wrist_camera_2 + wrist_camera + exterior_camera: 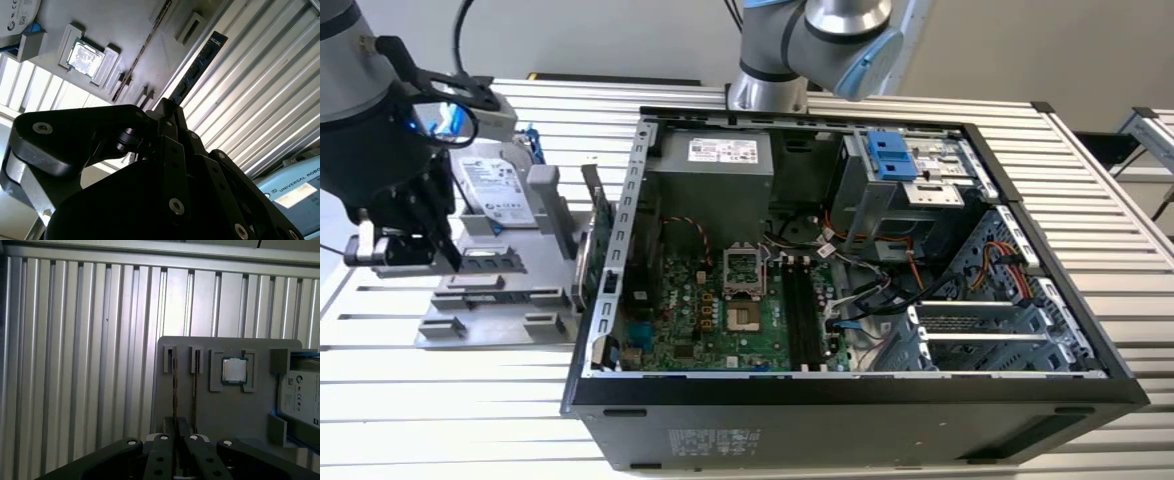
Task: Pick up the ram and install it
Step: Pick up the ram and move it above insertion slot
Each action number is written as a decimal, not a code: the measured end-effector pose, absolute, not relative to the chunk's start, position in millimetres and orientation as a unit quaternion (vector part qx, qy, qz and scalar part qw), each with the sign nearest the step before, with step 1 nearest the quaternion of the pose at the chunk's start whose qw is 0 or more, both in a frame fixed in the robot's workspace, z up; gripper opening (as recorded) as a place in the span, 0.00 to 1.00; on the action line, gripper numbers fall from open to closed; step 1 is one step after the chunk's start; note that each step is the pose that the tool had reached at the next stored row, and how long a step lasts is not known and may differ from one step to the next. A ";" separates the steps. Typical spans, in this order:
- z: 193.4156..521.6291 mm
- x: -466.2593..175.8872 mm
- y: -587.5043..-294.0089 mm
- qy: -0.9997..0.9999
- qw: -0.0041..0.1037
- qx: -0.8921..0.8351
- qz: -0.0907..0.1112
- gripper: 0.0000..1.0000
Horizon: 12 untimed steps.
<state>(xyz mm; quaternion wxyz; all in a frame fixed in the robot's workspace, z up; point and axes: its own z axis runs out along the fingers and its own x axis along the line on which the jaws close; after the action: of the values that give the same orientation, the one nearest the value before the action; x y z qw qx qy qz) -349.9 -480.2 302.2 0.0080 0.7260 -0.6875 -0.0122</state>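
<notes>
Hand (167, 107) clamps ram (197, 67), jutting lengthwise.

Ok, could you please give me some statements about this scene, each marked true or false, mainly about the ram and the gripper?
1. The gripper is shut on the ram. True.
2. The ram is seated in the motherboard. False: it sits between the gripper's fingers, over by the grey tray on the exterior view's left, apart from the computer case.
3. A square processor chip lies in a recess of the grey tray. True.
4. The computer case is closed on its upper side. False: it is open, and the motherboard inside can be seen.
</notes>
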 end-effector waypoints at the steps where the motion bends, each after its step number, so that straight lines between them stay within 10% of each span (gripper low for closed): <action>1: 302.4 -349.9 -480.2 -0.688 0.008 0.726 -0.012 0.00; 12: 306.6 -349.9 -480.2 -0.688 0.008 0.726 -0.012 0.00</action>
<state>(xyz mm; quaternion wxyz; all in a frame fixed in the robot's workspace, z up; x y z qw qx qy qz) -349.9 -480.2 306.6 0.0082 0.7260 -0.6875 -0.0122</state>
